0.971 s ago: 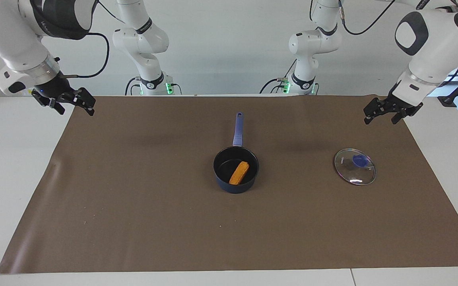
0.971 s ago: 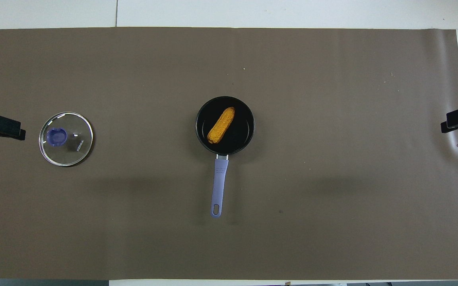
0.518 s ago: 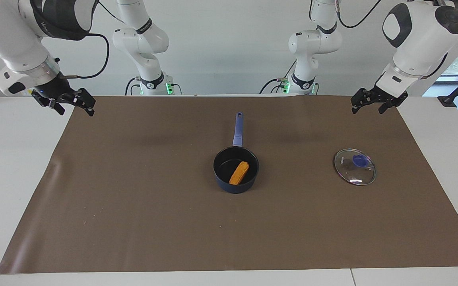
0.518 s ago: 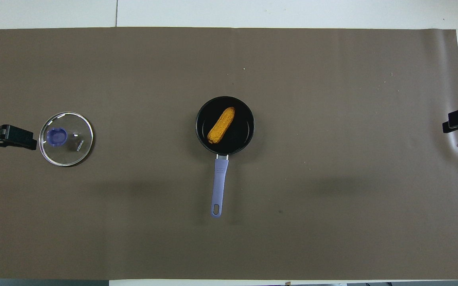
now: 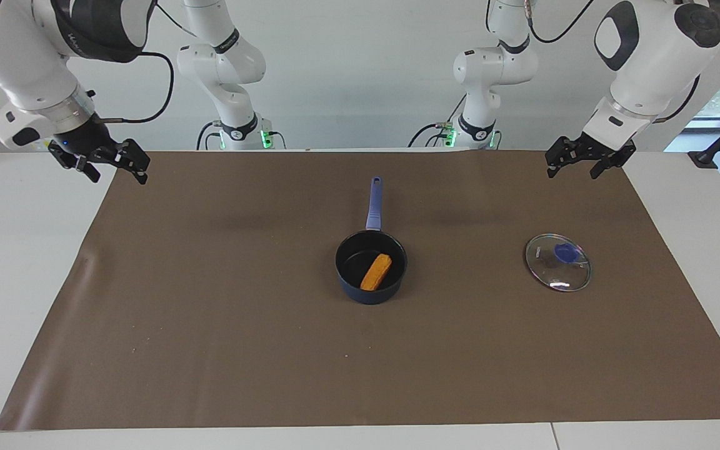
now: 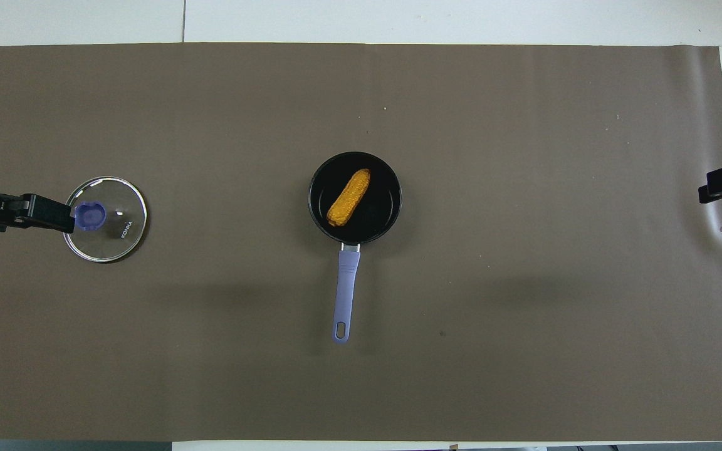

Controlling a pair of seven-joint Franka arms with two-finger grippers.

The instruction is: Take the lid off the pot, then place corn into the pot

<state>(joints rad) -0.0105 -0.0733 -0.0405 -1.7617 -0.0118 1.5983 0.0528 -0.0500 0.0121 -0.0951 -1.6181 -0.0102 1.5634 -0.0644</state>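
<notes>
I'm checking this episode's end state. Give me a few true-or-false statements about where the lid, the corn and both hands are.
1. The corn lies inside the pot. True.
2. The lid sits on the pot. False: it lies flat on the brown mat, toward the left arm's end.
3. The left hand grips the lid's knob. False: it hangs in the air, holding nothing.
4. The right hand holds nothing. True.

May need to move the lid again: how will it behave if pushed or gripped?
The lid lies flat on the brown mat, so a push would probably slide it, not roll it. Its clear glass looks breakable; the raised knob seems the safest grip.
</notes>
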